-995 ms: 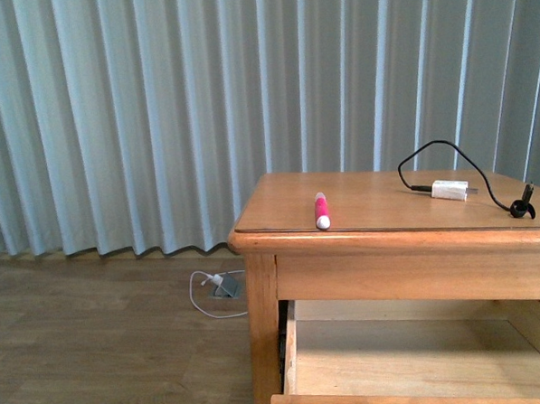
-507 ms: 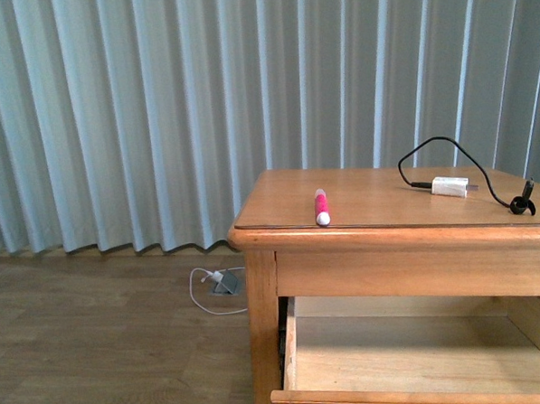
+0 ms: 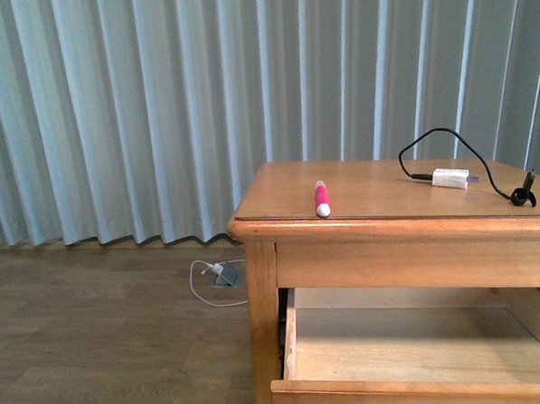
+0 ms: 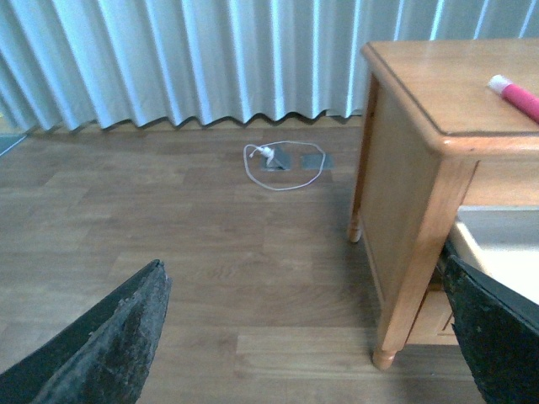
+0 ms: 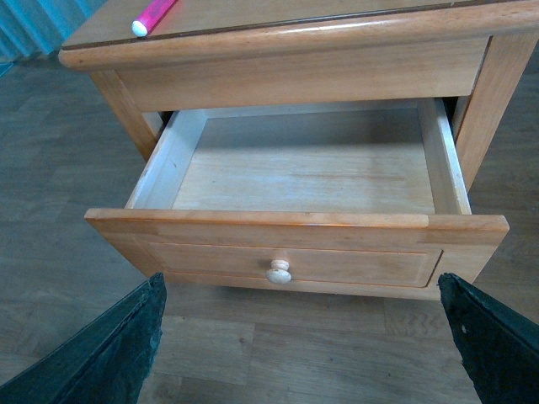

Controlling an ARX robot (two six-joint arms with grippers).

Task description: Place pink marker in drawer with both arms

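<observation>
Pink marker hasn't budged, still on the nightstand top near its front-left corner. The drawer below is open. Only the front view shifted slightly. Left gripper and right gripper are spread wide and empty, so pickup's next, I'd guess.

Marker on tabletop near its front-left edge; charger block well right, further back. Drawer open below. Floor cable left, before curtain.

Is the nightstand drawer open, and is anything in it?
Open and empty: the honey-coloured wooden drawer is pulled out, bare floor showing; the stubby pink marker lies on the nightstand top.
</observation>
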